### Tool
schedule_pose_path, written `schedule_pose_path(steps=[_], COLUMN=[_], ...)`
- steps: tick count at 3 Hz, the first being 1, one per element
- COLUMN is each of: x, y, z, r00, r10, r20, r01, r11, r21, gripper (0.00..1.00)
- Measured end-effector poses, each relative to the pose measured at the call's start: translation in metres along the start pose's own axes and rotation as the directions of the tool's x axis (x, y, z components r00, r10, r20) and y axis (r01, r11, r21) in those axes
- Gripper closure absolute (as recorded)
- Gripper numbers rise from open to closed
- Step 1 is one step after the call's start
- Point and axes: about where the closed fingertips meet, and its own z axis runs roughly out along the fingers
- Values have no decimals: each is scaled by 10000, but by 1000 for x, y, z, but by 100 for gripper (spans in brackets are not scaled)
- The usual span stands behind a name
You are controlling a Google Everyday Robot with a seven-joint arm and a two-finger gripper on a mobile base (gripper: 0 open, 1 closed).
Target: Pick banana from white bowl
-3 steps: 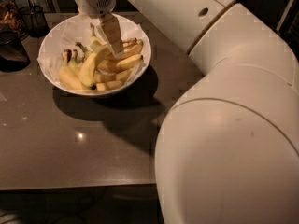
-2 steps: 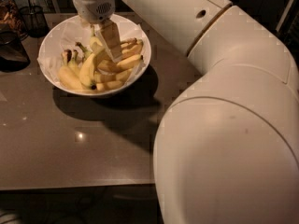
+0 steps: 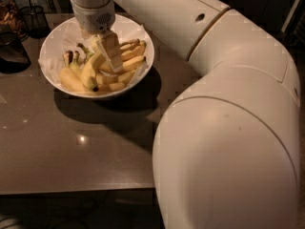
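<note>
The white bowl (image 3: 52, 78) stands at the back left of the grey table, lined with white paper and holding several yellow bananas. The long curved banana (image 3: 89, 71) lies in the bowl's left middle, its dark tip towards the front rim. My gripper (image 3: 110, 51) hangs from the arm straight down into the bowl. It sits just right of the curved banana's upper end and against the shorter bananas (image 3: 129, 63). It hides part of the bunch.
A dark wire-mesh cup (image 3: 33, 19) stands behind the bowl at the far left, with another dark object (image 3: 12, 49) beside it. My bulky white arm (image 3: 228, 128) fills the right half of the view. The table's front edge (image 3: 71, 191) runs along the bottom.
The gripper has dropped lower into the bowl, down among the bananas. The bowl and bananas have not visibly shifted.
</note>
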Motion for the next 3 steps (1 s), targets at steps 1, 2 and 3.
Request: schedule_pose_path(steps=[1,2,3], x=[-3,-2,1], y=[4,11,19], z=[10,19,25], r00=[9999,9994,9993], r10=[31,166,257], r20=[166,313,279], r01=[-28,-153,-242], r11=[9998,9990,9984], r21=[-203,-415,-503], gripper=[23,20,38])
